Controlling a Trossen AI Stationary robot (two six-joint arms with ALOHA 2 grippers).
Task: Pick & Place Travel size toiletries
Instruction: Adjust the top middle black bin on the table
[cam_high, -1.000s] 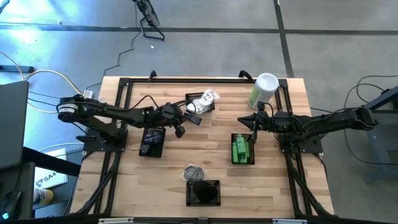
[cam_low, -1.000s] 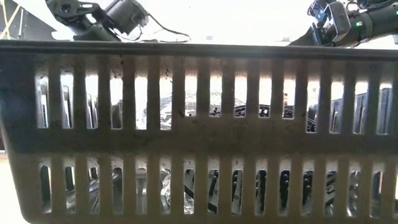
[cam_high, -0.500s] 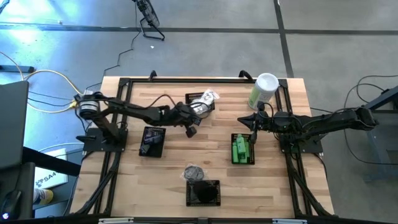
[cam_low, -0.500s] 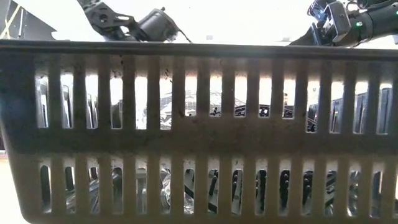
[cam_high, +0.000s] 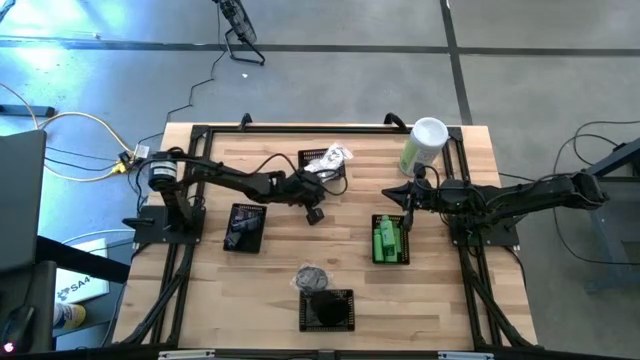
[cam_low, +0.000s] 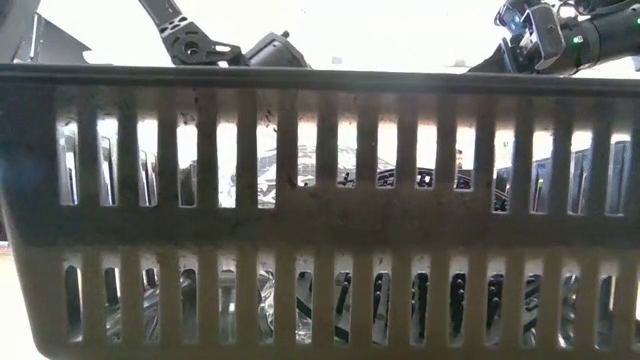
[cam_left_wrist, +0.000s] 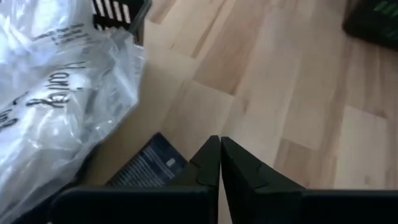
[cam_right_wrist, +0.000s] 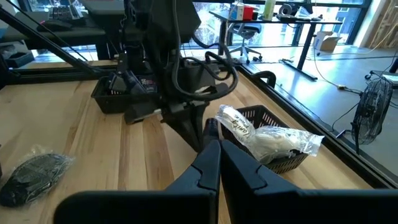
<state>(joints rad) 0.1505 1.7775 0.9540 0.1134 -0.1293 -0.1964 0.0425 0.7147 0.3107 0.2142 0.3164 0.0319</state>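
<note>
Toiletries in white crinkly packets (cam_high: 333, 157) overflow the black mesh basket (cam_high: 322, 163) at the table's far edge; from above, the left gripper (cam_high: 313, 209) hovers just beside that basket, the right gripper (cam_high: 405, 197) waits well apart. Left wrist: fingertips pinched together, holding nothing, a clear crinkly packet (cam_left_wrist: 59, 93) close by. Snagging that loose film could drag it out (my guess). Right wrist: fingers closed, empty.

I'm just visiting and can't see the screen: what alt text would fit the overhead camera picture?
Two dark robot arms reach over a wooden table: the left gripper hovers beside a black basket holding white crinkly packets, while the right gripper waits above a basket of green bottles. A pale-green canister stands nearby.
</note>
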